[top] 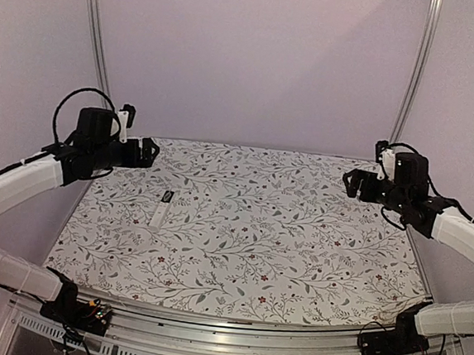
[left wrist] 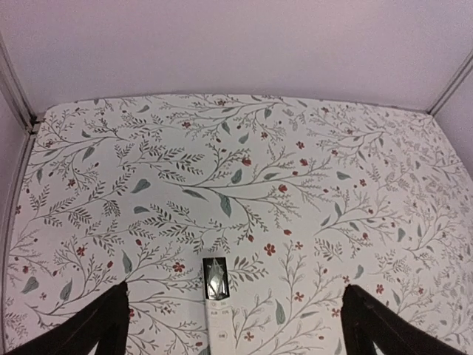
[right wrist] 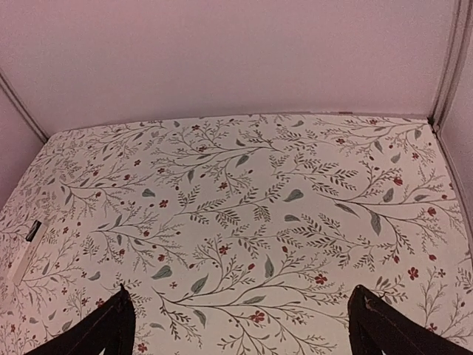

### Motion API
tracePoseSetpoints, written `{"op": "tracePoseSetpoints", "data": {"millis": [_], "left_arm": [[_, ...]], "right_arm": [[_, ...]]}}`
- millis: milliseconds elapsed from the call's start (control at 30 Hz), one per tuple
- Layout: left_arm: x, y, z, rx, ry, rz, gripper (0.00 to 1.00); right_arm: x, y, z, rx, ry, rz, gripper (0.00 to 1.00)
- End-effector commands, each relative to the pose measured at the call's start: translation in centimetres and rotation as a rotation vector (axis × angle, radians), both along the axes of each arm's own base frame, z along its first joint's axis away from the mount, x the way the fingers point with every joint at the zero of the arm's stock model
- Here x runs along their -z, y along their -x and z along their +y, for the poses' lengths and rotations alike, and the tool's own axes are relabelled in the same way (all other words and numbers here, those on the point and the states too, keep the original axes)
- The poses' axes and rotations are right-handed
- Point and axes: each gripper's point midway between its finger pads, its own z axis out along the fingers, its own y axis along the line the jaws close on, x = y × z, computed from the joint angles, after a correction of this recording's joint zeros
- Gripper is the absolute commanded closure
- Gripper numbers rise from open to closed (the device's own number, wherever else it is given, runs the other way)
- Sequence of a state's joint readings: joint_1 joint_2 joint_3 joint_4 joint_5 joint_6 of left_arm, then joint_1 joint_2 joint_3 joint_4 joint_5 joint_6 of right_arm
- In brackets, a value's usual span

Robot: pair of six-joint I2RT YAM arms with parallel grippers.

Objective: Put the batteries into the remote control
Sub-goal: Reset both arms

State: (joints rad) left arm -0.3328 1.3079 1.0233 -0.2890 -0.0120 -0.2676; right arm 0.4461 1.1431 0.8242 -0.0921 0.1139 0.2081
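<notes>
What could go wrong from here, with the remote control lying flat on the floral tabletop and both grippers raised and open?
1. No batteries show in any view, so whether they sit inside the remote control cannot be checked. It may be unloaded.
2. The slim remote control lies flat on the floral tabletop. The open left gripper, coming down for it, might scrape the surface or push it aside.
</notes>
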Motion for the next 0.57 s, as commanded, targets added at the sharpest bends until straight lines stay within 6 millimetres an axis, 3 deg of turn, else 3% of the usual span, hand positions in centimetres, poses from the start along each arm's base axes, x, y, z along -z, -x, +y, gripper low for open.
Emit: {"op": "tracePoseSetpoints", "data": {"millis": [0,100,200,367,533], "left_arm": [[-2.1,0.1,4.8,-0.231,0.024,-0.247,0.00],[-1.3,1.9,8.2,-0.390,0.025,-0.328,0.00],[0.9,3.7,11.5,-0.561,0.046,-0.353,0.00],[4.4,5.9,13.6,-0.673,0.056,-0.349,0.00],[5.0,6.6,14.4,-0.701,0.037,-0.367,0.00]], "right_arm": [[3.0,-0.1,-6.5,0.081,-0.235,0.108,0.01],[5.2,0.2,-11.1,0.171,-0.349,0.121,0.01],[7.6,1.0,-14.1,0.269,-0.378,0.124,0.01],[10.5,1.9,-14.9,0.322,-0.378,0.175,0.01],[10.9,2.4,-15.0,0.323,-0.361,0.150,0.01]]}}
